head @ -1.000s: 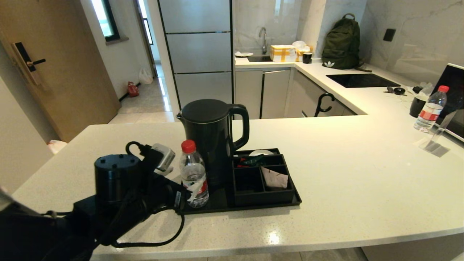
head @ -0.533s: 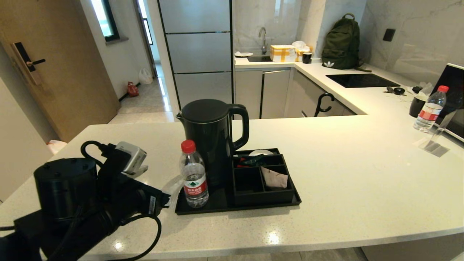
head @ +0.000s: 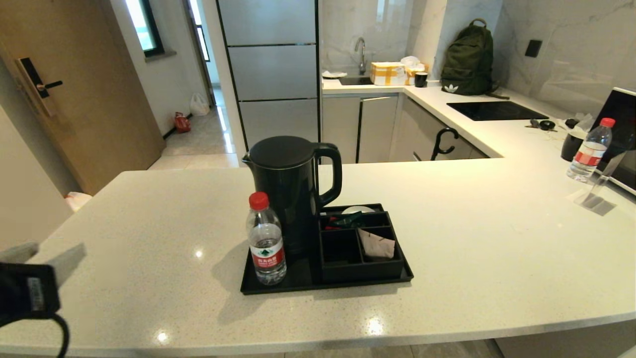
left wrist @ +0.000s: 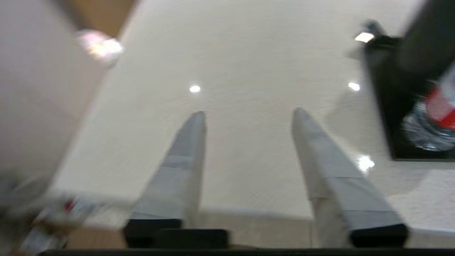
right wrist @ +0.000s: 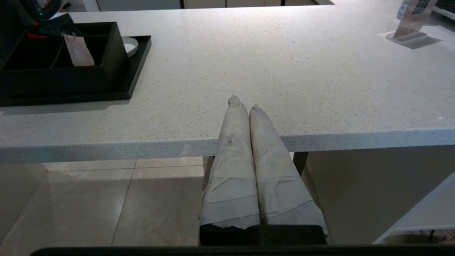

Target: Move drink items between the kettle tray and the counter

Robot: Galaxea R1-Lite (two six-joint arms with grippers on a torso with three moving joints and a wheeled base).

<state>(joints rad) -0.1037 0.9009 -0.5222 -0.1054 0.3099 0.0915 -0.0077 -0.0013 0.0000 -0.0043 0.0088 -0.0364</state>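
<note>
Head view: bottle (head: 267, 239) upright at tray's (head: 298, 284) front-left corner beside kettle (head: 289, 189); sachet (head: 377, 244) in box's (head: 360, 248) front-right compartment.

Left wrist: my left gripper (left wrist: 249, 113) spread, empty, over counter (left wrist: 249, 64) beside tray.

Right wrist: my right gripper (right wrist: 243, 103) pressed together at counter's front edge.

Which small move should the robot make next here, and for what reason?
Probably the left gripper should keep drawing back to the left and close, while the right gripper stays parked. The water bottle already stands on the tray, and the left gripper is open and empty, away at the counter's left side.
</note>
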